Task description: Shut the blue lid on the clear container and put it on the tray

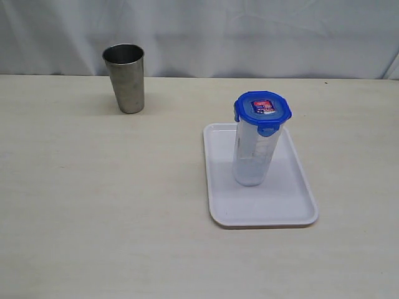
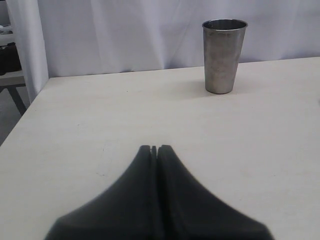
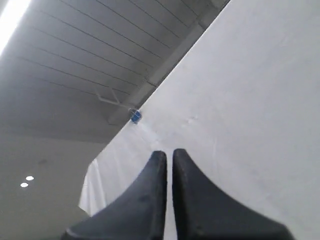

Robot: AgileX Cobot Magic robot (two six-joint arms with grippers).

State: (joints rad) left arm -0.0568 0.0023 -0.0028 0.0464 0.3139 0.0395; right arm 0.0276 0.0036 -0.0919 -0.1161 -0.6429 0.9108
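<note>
The clear container [image 1: 252,159] stands upright on the white tray [image 1: 274,208], toward the tray's far half. The blue lid [image 1: 262,109] sits on top of it, sticker up, with its flaps hanging down. Neither arm shows in the exterior view. In the left wrist view my left gripper [image 2: 154,148] is shut and empty, low over bare table, facing the steel cup. In the right wrist view my right gripper [image 3: 169,152] is shut on nothing, with only a thin slit between its fingers, and points up at the white curtain and ceiling. Neither wrist view shows the container, lid or tray.
A steel cup [image 1: 125,78] stands at the back left of the table, and the left wrist view has the steel cup [image 2: 223,55] well beyond the fingers. A white curtain [image 1: 249,31] hangs behind the table. The table's left edge [image 2: 30,107] shows in the left wrist view.
</note>
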